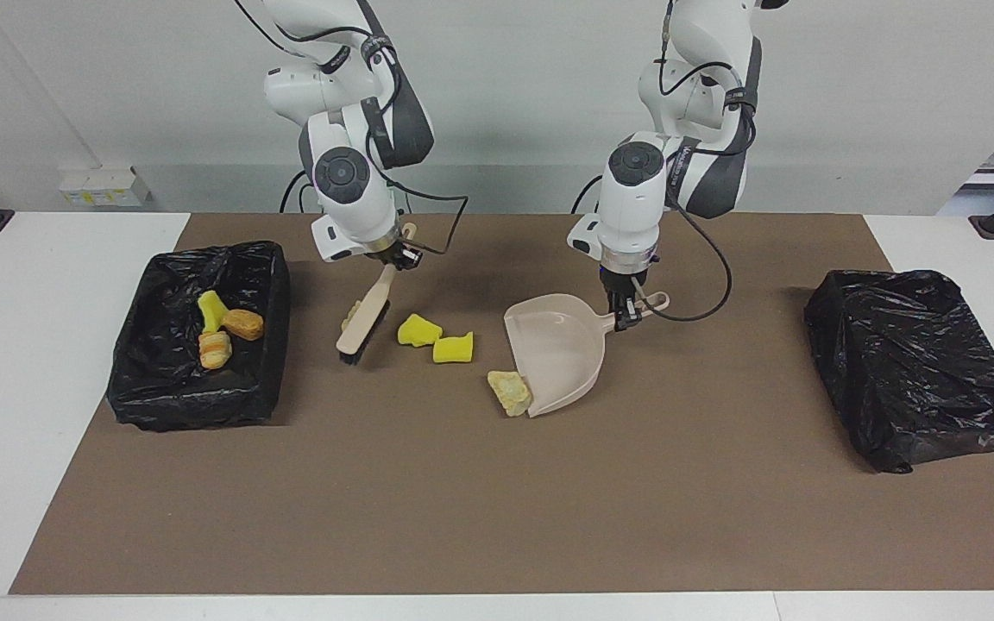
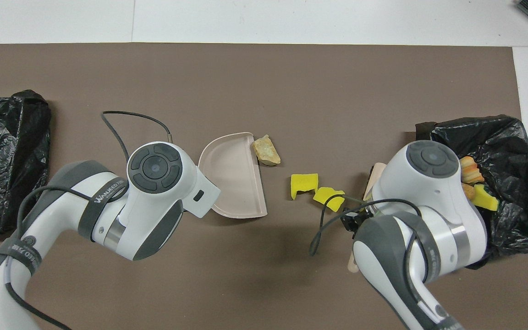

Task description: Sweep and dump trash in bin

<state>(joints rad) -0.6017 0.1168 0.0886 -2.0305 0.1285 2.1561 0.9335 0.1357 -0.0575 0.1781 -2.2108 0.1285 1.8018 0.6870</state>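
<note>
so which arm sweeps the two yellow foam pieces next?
Right, probably: right gripper holds the brush beside the yellow foam pieces; left gripper grips the dustpan handle.
</note>
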